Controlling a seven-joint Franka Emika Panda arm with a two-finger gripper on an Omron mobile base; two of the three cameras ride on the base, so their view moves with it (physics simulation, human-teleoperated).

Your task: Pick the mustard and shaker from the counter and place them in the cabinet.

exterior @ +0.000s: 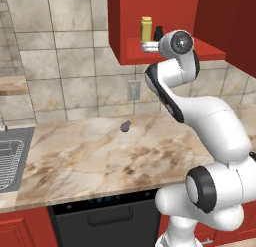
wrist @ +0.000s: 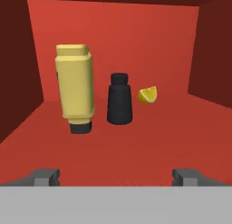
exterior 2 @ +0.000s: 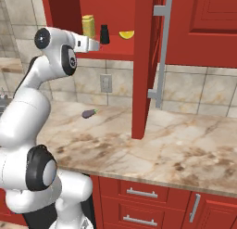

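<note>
The yellow mustard (wrist: pixel 75 87) stands on the red shelf of the cabinet (wrist: pixel 136 146), with a dark end showing at its bottom. Just to its right the black shaker (wrist: pixel 119 99) stands upright, apart from it. My gripper (wrist: pixel 116 177) is open and empty, a short way in front of both, with its fingertips (wrist: pixel 45 177) set wide. From the right base view the mustard (exterior 2: pixel 88 26) and shaker (exterior 2: pixel 105 34) sit in the niche just beyond the gripper (exterior 2: pixel 98 46). The left base view has the mustard (exterior: pixel 146 29) and shaker (exterior: pixel 158 33) above my wrist.
A lemon wedge (wrist: pixel 148 94) lies on the shelf right of the shaker. The cabinet's open door (exterior 2: pixel 143 61) with its long handle hangs right of the niche. A purple eggplant (exterior 2: pixel 89 113) lies on the marble counter (exterior 2: pixel 176 149). A sink (exterior: pixel 10 156) is at far left.
</note>
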